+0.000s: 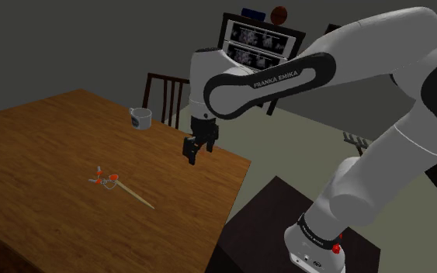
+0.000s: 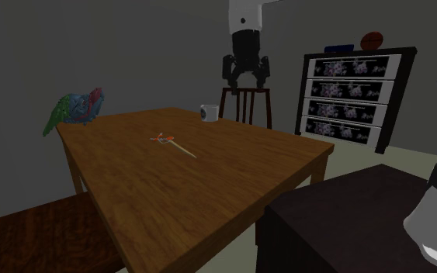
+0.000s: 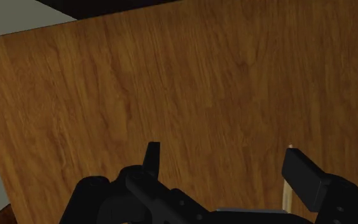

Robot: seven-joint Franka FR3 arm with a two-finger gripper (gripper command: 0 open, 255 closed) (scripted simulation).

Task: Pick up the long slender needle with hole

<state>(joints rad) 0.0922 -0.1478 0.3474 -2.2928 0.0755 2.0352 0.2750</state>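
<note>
A long, thin, pale needle (image 1: 133, 193) lies flat on the wooden table (image 1: 46, 147), with a small orange and red piece (image 1: 104, 178) at its far end. In the second exterior view the needle (image 2: 181, 148) rests mid-table. My black gripper (image 1: 197, 155) hangs open above the table, to the shoulder view's right of the needle and well clear of it. Seen from the second exterior view, the gripper (image 2: 246, 80) hovers high over the far edge. In the wrist view the fingers (image 3: 152, 159) stand apart with nothing between them, and the needle's tip (image 3: 289, 188) shows beside the other finger.
A white mug (image 1: 140, 117) stands near the table's far edge, with a dark chair (image 1: 166, 93) behind it. A colourful parrot figure (image 2: 75, 110) sits at a far corner. A drawer unit (image 2: 352, 89) stands by the wall. Another chair (image 2: 30, 225) is at the near side.
</note>
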